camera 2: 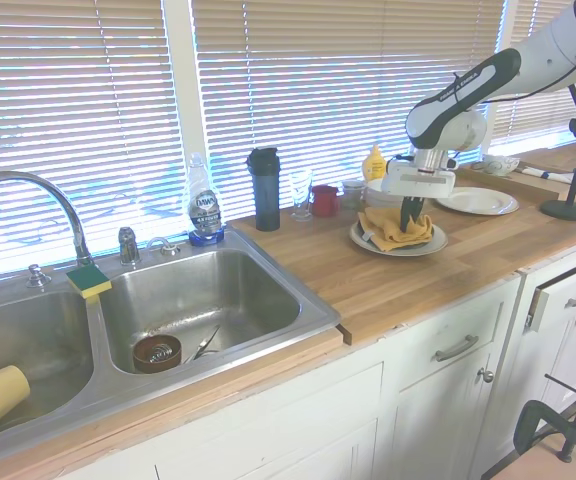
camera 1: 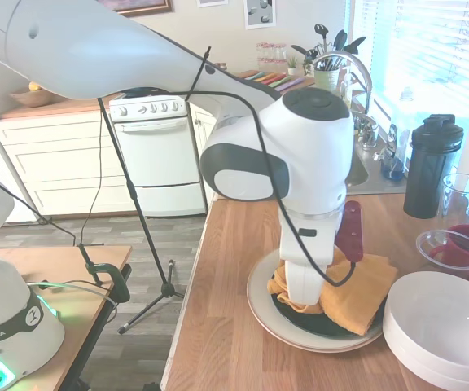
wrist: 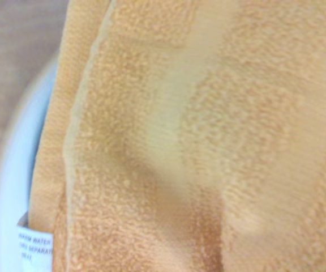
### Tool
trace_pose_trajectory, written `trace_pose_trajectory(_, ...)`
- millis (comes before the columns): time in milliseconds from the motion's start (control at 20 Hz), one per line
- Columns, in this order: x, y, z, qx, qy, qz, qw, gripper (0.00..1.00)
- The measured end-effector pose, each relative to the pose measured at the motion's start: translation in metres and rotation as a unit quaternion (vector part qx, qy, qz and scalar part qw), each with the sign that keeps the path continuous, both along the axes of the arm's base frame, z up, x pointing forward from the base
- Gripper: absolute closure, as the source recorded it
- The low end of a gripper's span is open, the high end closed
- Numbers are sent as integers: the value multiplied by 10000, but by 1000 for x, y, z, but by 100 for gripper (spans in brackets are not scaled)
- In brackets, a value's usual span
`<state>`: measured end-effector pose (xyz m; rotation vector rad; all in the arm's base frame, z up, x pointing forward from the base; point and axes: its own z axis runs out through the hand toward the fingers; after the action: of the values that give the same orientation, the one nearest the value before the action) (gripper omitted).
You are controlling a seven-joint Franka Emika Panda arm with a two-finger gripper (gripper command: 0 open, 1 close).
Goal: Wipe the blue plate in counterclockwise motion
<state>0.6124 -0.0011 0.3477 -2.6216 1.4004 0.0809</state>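
Claw (camera 2: 409, 214) – pressed down into the orange towel (camera 1: 357, 297), finger state could not be told | blue plate (camera 1: 320, 326) – on the cream plate (camera 1: 260, 303), worktop (camera 1: 226, 334), mostly under towel | advice – keep even downward pressure, sweep 12 to 9 to 6 o'clock, stay inside the rim.

A white robot arm (camera 1: 137, 57) stretches from the upper left of the first exterior view toward the middle, bending down at a bulky wrist joint (camera 1: 300, 147). In the second exterior view it enters from the upper right, and its gripper (camera 2: 411, 215) points straight down at centre right. Whether the fingers are parted is unclear.
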Motion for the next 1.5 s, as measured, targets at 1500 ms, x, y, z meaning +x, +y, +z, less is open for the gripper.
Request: trace_pose_trajectory(1500,-51,29,-5,-289,-252,143,9992,100)
